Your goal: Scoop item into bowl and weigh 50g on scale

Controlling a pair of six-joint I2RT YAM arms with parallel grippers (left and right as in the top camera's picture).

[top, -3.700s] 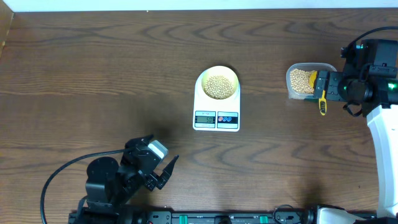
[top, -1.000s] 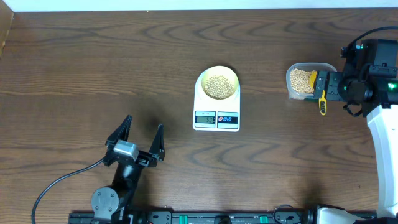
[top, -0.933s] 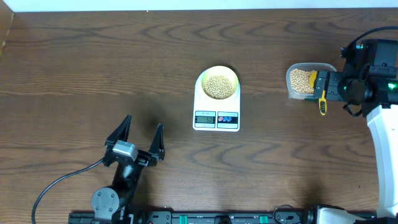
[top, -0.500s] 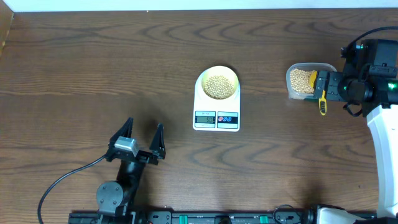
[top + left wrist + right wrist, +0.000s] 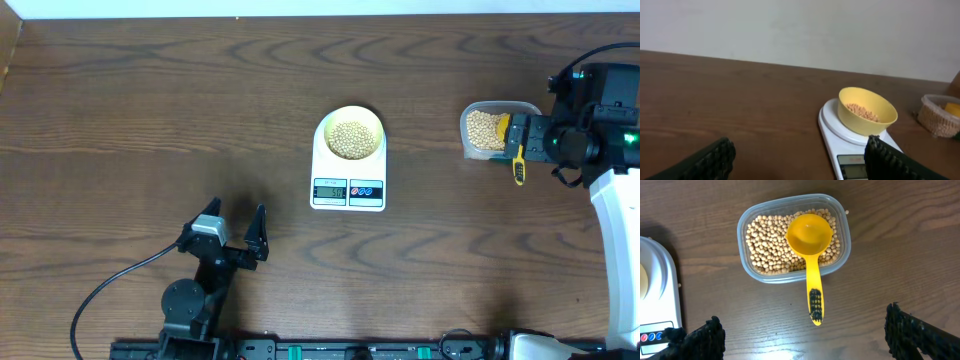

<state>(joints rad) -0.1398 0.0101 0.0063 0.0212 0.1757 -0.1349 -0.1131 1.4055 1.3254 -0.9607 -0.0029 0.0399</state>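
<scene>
- The table (image 5: 150,100) is bare brown wood across its whole left half and along the far edge. The widest free room lies left of the scale (image 5: 348,172).
- The scale stands at mid-table, with its display (image 5: 330,191) toward the robot. The digits are too small to read.
- The pale yellow bowl (image 5: 322,130) sits on the far part of the scale's platform, inside its outline. A layer of soybeans (image 5: 349,138) covers its bottom.
- A clear container (image 5: 746,260) stands well to the right of the scale, apart from it, and holds more of the beans.
- The yellow scoop (image 5: 809,232) lies cup-up and empty on those beans. Its handle crosses the container's near rim and ends over the table.
- One loose bean (image 5: 846,213) lies just beside the container's far right corner.
- The left gripper (image 5: 800,162) is raised at the near left of the table, aimed toward the scale. Its fingers are spread wide and grip nothing. Its cable (image 5: 110,285) loops toward the near edge.
- The right gripper (image 5: 805,337) hangs over the scoop handle, pointing down, at the table's right edge. Its fingers are spread wide either side of the handle and are not touching it.
</scene>
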